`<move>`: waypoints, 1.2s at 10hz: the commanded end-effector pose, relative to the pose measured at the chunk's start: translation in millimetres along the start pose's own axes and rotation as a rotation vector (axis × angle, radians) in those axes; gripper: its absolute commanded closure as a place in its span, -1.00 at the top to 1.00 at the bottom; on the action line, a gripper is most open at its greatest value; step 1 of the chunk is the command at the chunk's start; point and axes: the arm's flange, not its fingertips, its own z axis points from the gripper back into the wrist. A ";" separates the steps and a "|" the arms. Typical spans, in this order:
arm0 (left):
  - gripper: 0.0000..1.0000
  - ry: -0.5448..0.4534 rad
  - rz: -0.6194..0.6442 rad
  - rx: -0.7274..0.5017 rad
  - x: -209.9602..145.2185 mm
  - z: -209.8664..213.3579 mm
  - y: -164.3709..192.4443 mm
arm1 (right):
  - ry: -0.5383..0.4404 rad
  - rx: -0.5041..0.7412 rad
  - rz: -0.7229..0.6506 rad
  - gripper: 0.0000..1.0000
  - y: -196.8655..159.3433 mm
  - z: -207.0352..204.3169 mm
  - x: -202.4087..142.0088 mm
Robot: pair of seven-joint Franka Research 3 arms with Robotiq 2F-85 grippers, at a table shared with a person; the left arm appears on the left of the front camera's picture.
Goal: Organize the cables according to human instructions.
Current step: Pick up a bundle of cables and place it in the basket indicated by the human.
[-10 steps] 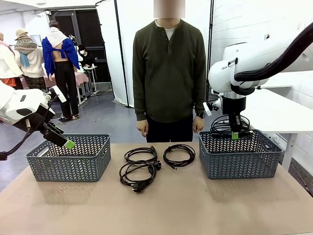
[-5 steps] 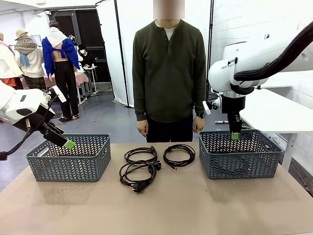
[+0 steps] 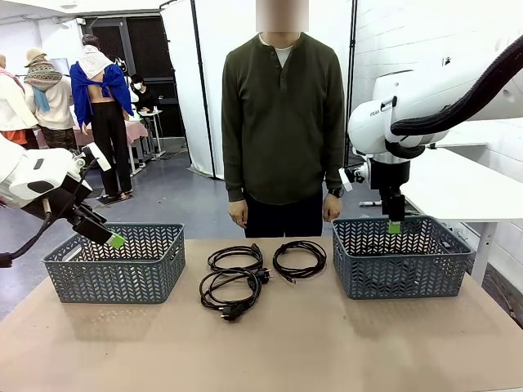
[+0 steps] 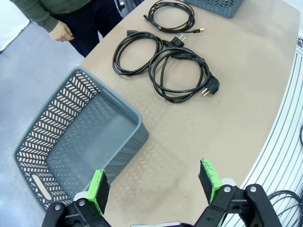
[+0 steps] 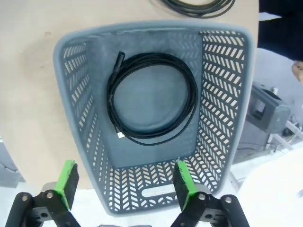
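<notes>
Grey-blue plastic in a herringbone lattice makes the right basket, which stands on the bench at 3 o'clock from the middle. One coiled cable lies flat on its floor. The right hand hangs straight above this basket, its green pads wide apart and gripping nothing.

The left basket, of the same kind, stands at 9 o'clock. The left hand hovers tilted above its rim, also open, with nothing between the fingers.

Between the two baskets three more cables lie on the bench. The thin cable is at about 1 o'clock from the middle, near the right basket. The rear cable is just beside it, at 11 o'clock. The front cable lies at 6 o'clock from the rear cable and touches it.

The person stands at 12 o'clock behind the far edge, both arms down
</notes>
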 end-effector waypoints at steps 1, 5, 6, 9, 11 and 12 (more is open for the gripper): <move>1.00 -0.001 0.006 0.000 -0.9 -0.2 1.3 | -0.003 0.000 0.001 1.00 -5.9 2.2 1.0; 1.00 -0.001 0.006 0.000 -0.9 -0.2 1.3 | 0.000 0.002 0.001 1.00 0.3 0.1 0.7; 1.00 -0.001 0.006 0.000 -0.9 -0.2 1.3 | 0.000 0.002 0.001 1.00 0.3 0.1 0.7; 1.00 -0.001 0.006 0.000 -0.9 -0.2 1.3 | 0.000 0.002 0.001 1.00 0.3 0.1 0.7; 1.00 -0.001 0.006 0.000 -0.9 -0.2 1.3 | 0.000 0.002 0.001 1.00 0.3 0.1 0.7; 1.00 -0.001 0.006 0.000 -0.9 -0.2 1.3 | 0.000 0.002 0.001 1.00 0.3 0.1 0.7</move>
